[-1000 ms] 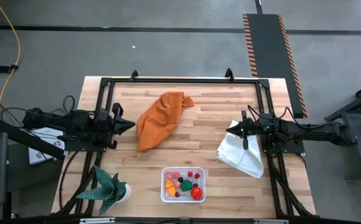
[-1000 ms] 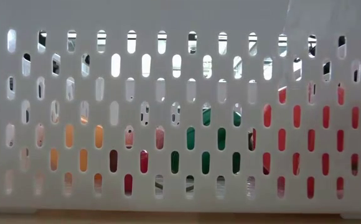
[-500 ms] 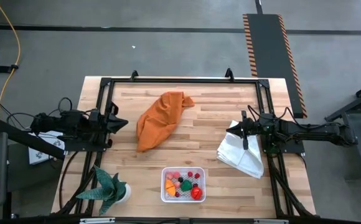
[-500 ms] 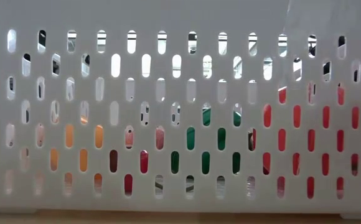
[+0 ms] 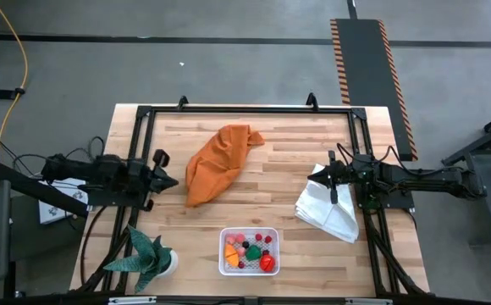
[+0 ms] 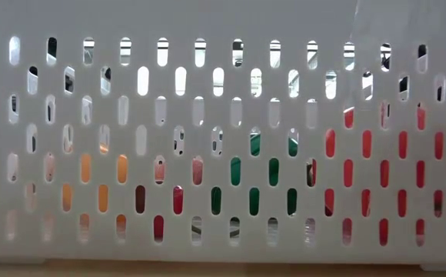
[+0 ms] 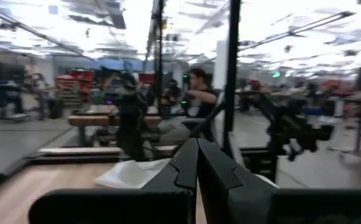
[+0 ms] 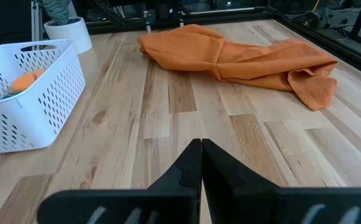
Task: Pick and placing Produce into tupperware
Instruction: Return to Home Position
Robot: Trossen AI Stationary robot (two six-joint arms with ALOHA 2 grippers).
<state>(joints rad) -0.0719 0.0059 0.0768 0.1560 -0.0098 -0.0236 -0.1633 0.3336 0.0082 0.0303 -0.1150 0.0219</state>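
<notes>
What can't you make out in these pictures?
Low view: the bin fills the picture, hiding everything behind; produce shows only as colours through its slots.
High view: the pieces are too small to name.
Left wrist view: the person far off is blurred.

The high camera looks straight down on the whole counter [image 5: 279, 144]. The low camera sits right against the tupperware [image 6: 223, 23]. The right wrist camera looks low across the counter at the orange cloth [image 8: 243, 56], which the high camera sees too. The left wrist camera faces level, into the room.
</notes>
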